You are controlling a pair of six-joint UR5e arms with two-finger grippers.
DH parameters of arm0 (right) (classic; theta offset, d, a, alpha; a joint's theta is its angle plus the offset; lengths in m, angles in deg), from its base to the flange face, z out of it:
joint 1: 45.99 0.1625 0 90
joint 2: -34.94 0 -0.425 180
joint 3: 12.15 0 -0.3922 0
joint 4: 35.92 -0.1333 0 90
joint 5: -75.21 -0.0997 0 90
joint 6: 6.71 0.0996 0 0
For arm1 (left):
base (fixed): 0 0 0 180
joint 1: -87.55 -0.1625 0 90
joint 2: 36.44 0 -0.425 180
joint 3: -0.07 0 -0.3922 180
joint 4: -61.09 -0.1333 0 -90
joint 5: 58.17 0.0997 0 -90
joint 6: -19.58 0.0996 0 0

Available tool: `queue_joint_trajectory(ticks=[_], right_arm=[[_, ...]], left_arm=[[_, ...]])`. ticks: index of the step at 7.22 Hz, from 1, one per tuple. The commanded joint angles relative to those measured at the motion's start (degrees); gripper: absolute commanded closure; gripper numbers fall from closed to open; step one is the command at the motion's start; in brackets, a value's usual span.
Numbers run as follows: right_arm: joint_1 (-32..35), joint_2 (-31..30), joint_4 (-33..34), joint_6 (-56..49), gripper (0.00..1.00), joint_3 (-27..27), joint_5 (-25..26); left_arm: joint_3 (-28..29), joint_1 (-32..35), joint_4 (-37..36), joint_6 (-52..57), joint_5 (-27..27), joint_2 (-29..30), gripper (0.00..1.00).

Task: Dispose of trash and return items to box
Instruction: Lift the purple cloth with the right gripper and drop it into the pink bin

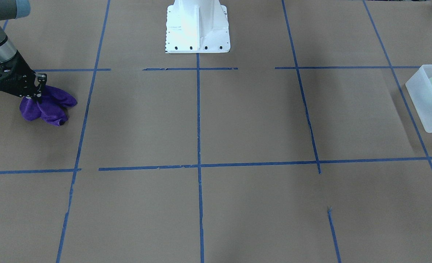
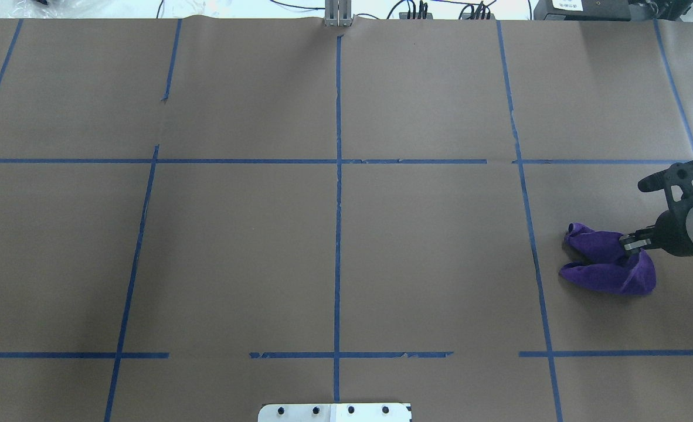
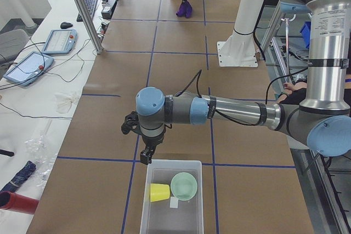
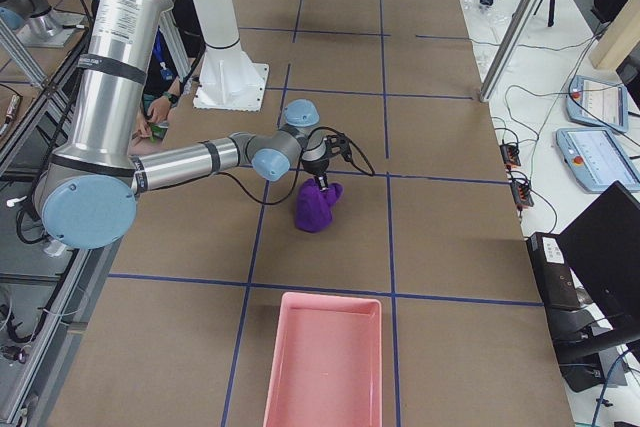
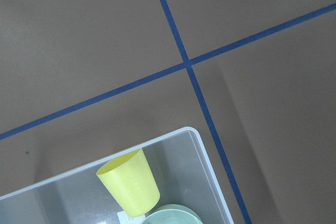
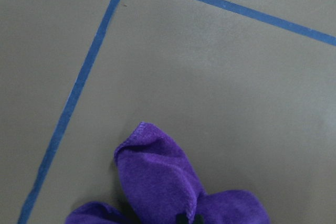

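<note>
Brown paper table (image 2: pixel 235 252), blue tape grid (image 2: pixel 337 234); tablet (image 3: pixel 59 40) on side bench (image 3: pixel 33 116).

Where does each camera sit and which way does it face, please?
Front: across table, facing the base; right end effector pinching purple cloth.
Overhead: behind base, looking down; shares that cloth and end effector.
Left side: table end; left arm near box.
Right side: opposite end; right arm, pink tray.
Left wrist: down on yellow cup.
Right wrist: down on cloth.
</note>
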Motion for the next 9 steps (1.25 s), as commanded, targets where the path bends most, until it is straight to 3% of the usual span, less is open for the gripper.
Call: queue_joint_trajectory(ticks=[1,3,5,7,8,9], right_arm=[[16.3,0.5,11.2,-22.3,1.00,-1.5,-9.1],[32.4,2.7,24.9,-46.7,1.00,-2.3,-15.8],[47.2,12.7,44.1,-75.2,1.00,2.4,-15.3],[55.7,13.8,46.0,-87.3,1.00,10.7,-14.7],[56.0,11.5,45.8,-87.1,0.09,11.9,-14.8],[55.9,9.8,43.8,-82.4,0.00,12.0,-15.4]], left_arm=[[0.0,-0.1,0.0,0.0,0.1,0.1,0.00],[-0.2,-0.2,0.0,0.0,0.1,0.1,0.00],[-0.2,-0.2,0.0,0.0,0.1,0.1,0.00],[-0.2,-0.3,0.0,0.1,0.0,0.1,0.00],[-0.3,-0.3,-0.1,0.1,0.0,0.1,0.00],[-0.3,-0.3,-0.1,0.1,0.1,-0.2,0.00]])
